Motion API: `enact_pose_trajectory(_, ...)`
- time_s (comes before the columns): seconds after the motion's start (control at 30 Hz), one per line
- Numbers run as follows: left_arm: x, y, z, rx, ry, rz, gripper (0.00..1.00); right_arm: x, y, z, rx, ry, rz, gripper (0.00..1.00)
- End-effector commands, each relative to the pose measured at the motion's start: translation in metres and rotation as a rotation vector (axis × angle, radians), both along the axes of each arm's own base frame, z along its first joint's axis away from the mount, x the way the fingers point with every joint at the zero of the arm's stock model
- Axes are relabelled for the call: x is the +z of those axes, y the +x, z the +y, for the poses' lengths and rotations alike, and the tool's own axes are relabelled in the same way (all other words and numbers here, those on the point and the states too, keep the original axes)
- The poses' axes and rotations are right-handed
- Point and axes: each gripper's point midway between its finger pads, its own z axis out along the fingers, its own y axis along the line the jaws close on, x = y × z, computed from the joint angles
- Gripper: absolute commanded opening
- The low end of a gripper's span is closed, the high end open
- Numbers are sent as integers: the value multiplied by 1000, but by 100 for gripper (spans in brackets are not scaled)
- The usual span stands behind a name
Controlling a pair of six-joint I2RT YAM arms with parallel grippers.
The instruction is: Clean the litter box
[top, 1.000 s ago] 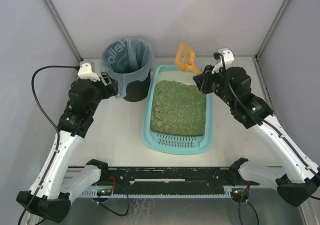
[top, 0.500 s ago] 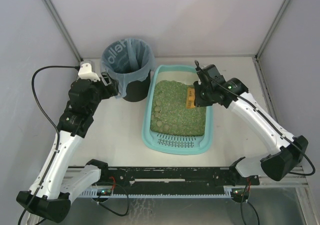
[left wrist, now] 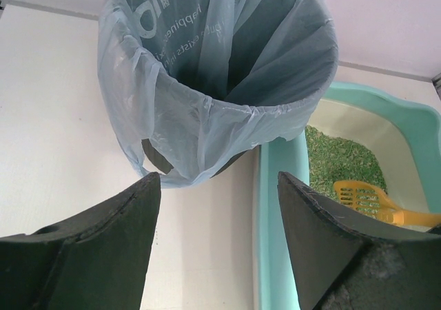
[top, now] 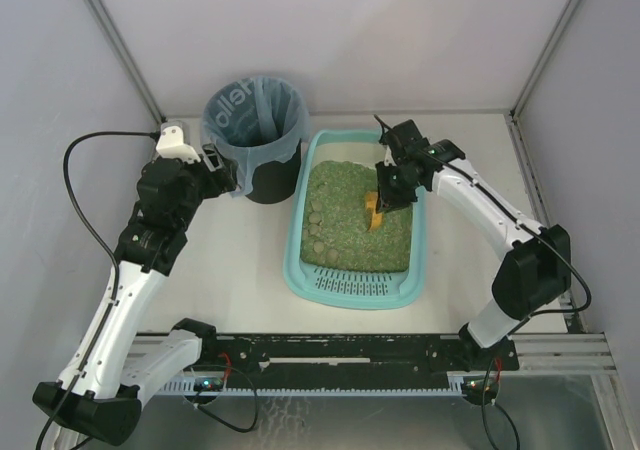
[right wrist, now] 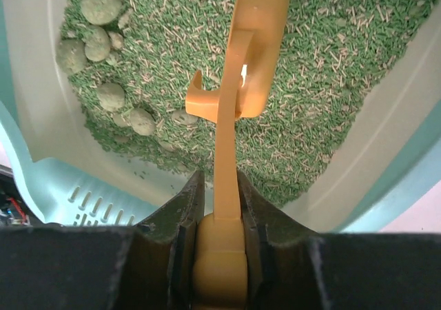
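A pale bench (top: 230,260) closed in by plain grey walls carries everything. The litter box (top: 345,288) lies at its centre, long axis running 12 to 6 o'clock, with the slotted grille (top: 352,286) at the 6 o'clock end. Green litter (top: 340,245) fills most of it. A line of round clumps (top: 315,225) sits along the litter's 9 o'clock edge, and the right wrist view shows them (right wrist: 100,14) well apart from the scoop.

The orange scoop (top: 372,210) is over the litter just to the 3 o'clock side of centre, head tipped down. Whether its edge is already in the grains I cannot tell. The right hand (top: 392,185) reaches in from 1 o'clock and is clamped narrow on the scoop's handle (right wrist: 219,255).

The step appears to be scooping out the clumps. To do it well, the head should travel toward 9 o'clock, go in low and flat under the clumps, then lift level so loose grains sift through the slots and the lumps stay on.

At 10 o'clock of the box stands the black bin (top: 272,182), lined with a blue bag (left wrist: 207,117). Nothing shows inside, though its bottom is hidden. The left hand (top: 222,170) waits just beside the bin at its 8 o'clock, fingers (left wrist: 103,241) spread wide and holding nothing.
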Motion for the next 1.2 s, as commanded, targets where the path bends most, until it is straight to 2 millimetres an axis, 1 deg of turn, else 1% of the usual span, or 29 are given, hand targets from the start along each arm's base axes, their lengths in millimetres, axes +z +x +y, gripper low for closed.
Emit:
enact_pose_trajectory(0.0, 1, 2, -1, -1, -17, -21, 73, -6, 13, 21, 52, 111, -1, 11)
enact_pose_trajectory(0.13, 1, 3, 0, 1, -13, -20, 73, 1, 20, 16, 29, 103, -40, 23)
enact_pose_trajectory(0.17, 1, 3, 0, 0, -13, -20, 73, 4, 21, 13, 19, 95, -55, 28)
enact_pose_trajectory(0.2, 0, 3, 0, 0, -13, -19, 73, 8, 24, 9, 9, 87, -73, 33)
enact_pose_trajectory(0.23, 0, 3, -1, -1, -13, -18, 73, 12, 25, 6, 1, 81, -91, 37)
enact_pose_trajectory(0.47, 1, 2, -1, -3, -12, -22, 73, 49, 32, -7, -34, 72, -228, 55)
enact_pose_trajectory(0.67, 0, 2, -1, -4, -12, -23, 73, 69, 33, -20, -75, 45, -307, 57)
enact_pose_trajectory(1.03, 0, 2, -1, -7, -14, -22, 73, 96, 35, -52, -169, -32, -451, 58)
enact_pose_trajectory(1.17, 0, 2, -1, -7, -13, -22, 73, 106, 35, -59, -190, -40, -498, 58)
